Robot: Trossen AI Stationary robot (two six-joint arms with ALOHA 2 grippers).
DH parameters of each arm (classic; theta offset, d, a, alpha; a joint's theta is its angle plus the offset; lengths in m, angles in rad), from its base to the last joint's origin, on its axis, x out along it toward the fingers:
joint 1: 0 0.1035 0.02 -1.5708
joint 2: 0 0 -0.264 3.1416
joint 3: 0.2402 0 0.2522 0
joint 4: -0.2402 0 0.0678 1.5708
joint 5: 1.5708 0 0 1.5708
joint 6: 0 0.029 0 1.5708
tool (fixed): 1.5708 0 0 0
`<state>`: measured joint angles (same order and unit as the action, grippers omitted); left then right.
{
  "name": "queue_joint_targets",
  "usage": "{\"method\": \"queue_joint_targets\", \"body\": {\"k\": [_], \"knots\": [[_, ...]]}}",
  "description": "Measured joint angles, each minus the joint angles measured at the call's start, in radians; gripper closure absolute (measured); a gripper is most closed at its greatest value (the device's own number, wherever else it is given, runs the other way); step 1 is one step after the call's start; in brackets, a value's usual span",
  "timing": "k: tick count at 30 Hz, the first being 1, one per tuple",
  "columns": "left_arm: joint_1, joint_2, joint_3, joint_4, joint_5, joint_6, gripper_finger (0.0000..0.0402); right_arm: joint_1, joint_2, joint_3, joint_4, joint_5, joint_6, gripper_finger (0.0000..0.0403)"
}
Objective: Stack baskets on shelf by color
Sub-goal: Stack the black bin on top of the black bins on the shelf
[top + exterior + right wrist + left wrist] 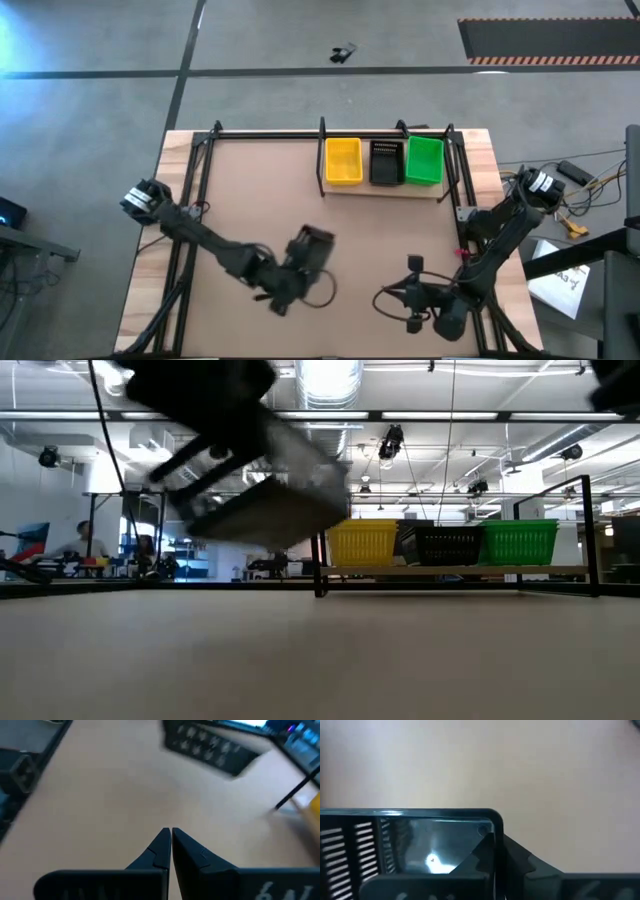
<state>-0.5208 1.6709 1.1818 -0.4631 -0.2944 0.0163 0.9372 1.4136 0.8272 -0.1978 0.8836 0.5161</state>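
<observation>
On your left, the left gripper (300,262) is at about 6 o'clock of the table, low centre, and it carries a black basket (312,246) lifted above the tabletop (250,190). In the left wrist view its fingers (492,851) are pinching one wall of this basket (410,845) near a corner, with almost no gap between them.

The shelf (385,188) is at 1 o'clock from that gripper. On it stand a yellow basket (343,160), a second black basket (386,163) and a green basket (425,160), side by side. I judge you must bring the carried basket over the middle one, so keep it level, line up its walls, and lower it slowly so it nests without pushing the neighbours.

At 5 o'clock, the right gripper (415,300) waits over the table, its jaws pressed together and holding nothing.
</observation>
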Motion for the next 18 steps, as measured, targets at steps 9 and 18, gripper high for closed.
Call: {"method": "queue_joint_targets", "body": {"k": [9,18], "knots": [[0.235,0.141,0.335,0.199,-0.046,0.158,0.0402,0.176,0.039,-0.013,-0.063,0.088,0.338,0.0394],[0.523,0.395,0.672,0.325,0.164,0.233,0.0401,0.264,0.190,-0.012,-0.061,0.193,0.526,0.0394]]}}
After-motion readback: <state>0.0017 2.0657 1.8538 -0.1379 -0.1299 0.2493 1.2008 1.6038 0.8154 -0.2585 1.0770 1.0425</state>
